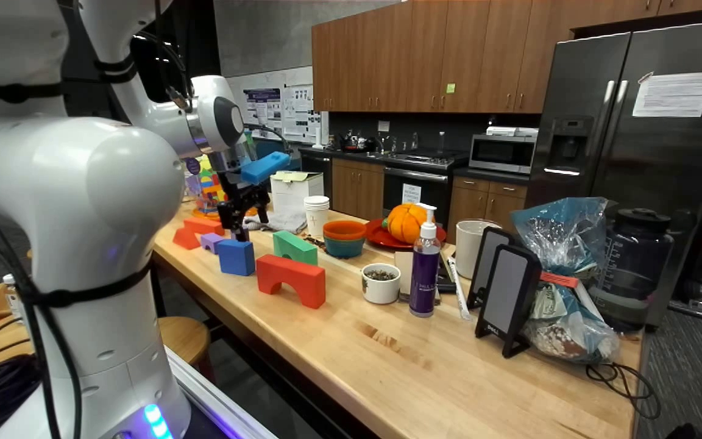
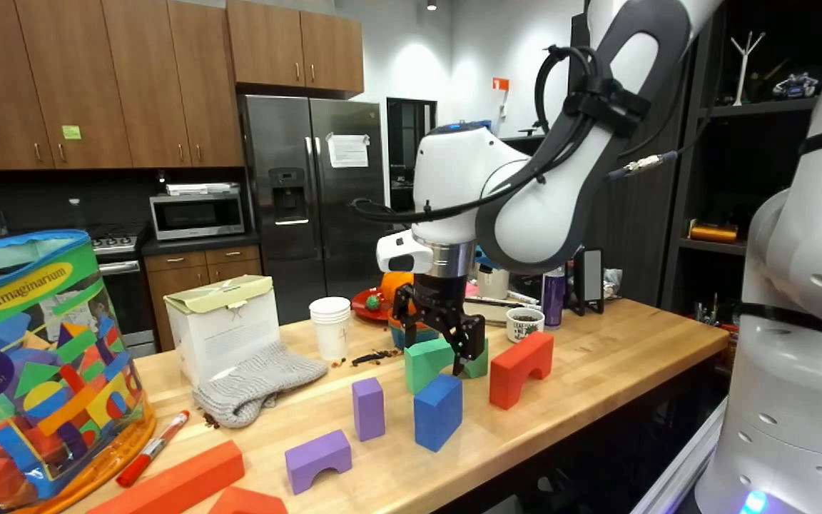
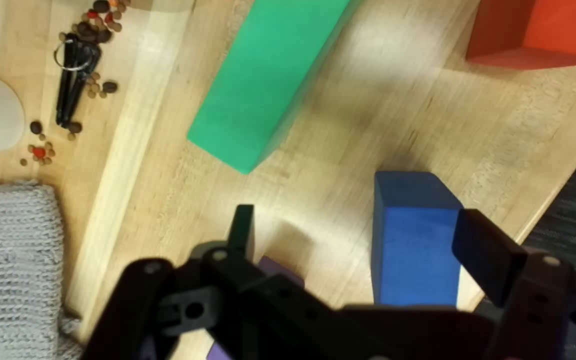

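My gripper (image 3: 360, 226) stands open above the table with nothing held between its fingers. Within its span in the wrist view is the top of an upright blue block (image 3: 420, 255), closer to the right-hand finger, which overlaps its edge; contact cannot be told. In an exterior view the gripper (image 2: 431, 351) hangs just above and behind the blue block (image 2: 438, 412). A green arch block (image 2: 427, 363) stands behind it, and a red arch block (image 2: 504, 378) to the right. Two purple blocks, one upright (image 2: 368, 408) and one arch (image 2: 318, 458), stand to the left, partly hidden in the wrist view.
Around the blocks are a grey knit cloth (image 2: 257, 382), a white box (image 2: 222, 328), paper cups (image 2: 330, 335), stacked bowls (image 1: 344, 239), a mug of dark bits (image 1: 381, 284) and a purple pump bottle (image 1: 425, 277). A clear toy bag (image 2: 47, 371) stands left; the table edge runs close by.
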Robot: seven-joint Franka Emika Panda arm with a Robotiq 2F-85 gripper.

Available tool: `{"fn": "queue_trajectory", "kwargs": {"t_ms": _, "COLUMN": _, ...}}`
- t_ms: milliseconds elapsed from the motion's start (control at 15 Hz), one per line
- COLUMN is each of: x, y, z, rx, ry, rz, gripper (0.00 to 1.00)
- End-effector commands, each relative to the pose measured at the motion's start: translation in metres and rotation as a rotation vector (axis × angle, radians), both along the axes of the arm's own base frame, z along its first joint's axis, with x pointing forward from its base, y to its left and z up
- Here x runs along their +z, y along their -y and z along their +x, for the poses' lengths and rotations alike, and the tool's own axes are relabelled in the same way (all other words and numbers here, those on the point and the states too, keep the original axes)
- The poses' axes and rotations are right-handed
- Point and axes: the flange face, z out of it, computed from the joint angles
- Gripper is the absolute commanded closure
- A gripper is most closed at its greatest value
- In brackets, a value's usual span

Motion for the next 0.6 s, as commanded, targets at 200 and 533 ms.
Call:
{"fn": "queue_trajectory", "kwargs": {"t_ms": 200, "x": -0.0029, "y": -0.0038, "z": -0.0045, "rx": -0.004, "ry": 0.046, "rz": -0.053, "gripper": 0.0}}
{"fn": "queue_trajectory", "kwargs": {"t_ms": 533, "x": -0.0099, "y": -0.0046, "z": -0.004, "rx": 0.01, "ry": -0.005, "rz": -0.016, "gripper": 0.0}}
